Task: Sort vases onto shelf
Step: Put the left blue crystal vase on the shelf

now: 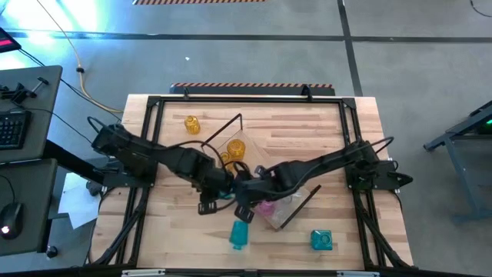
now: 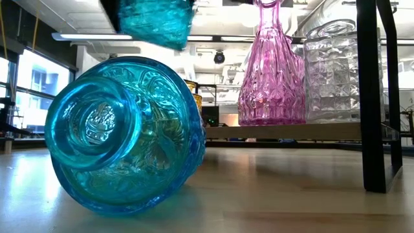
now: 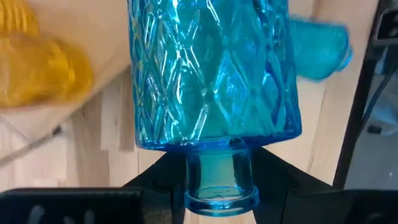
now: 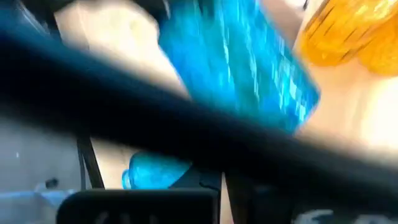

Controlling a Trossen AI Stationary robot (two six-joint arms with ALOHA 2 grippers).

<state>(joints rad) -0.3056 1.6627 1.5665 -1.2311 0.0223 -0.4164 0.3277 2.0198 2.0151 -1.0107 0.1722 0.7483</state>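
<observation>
Lying on its side right in front of the low camera, a round teal vase (image 2: 123, 136) rests on the counter (image 2: 272, 194), not yet sorted. Just behind and above it hangs a diamond-cut teal vase (image 3: 211, 74), carried by the left gripper (image 3: 217, 180), whose fingers clasp its narrow neck; in the overhead view this gripper (image 1: 219, 190) sits mid-counter beside the shelf (image 1: 288, 208). On the shelf board stand a pink vase (image 2: 268, 71) and a clear vase (image 2: 330, 71), and yellow vases (image 1: 228, 152) cluster at its far end. Off the shelf, another teal vase (image 1: 321, 240) waits near the front right, and a lone yellow vase (image 1: 191, 124) stands toward the back left. By my judgement the sort is roughly halfway, with one vase in transit and three loose. The right gripper (image 1: 244, 209), fingers clenched on nothing I can see, crowds close to the left one. Both arms cover the shelf's middle from above, so the count there is uncertain, and the right wrist view is too smeared to read.
</observation>
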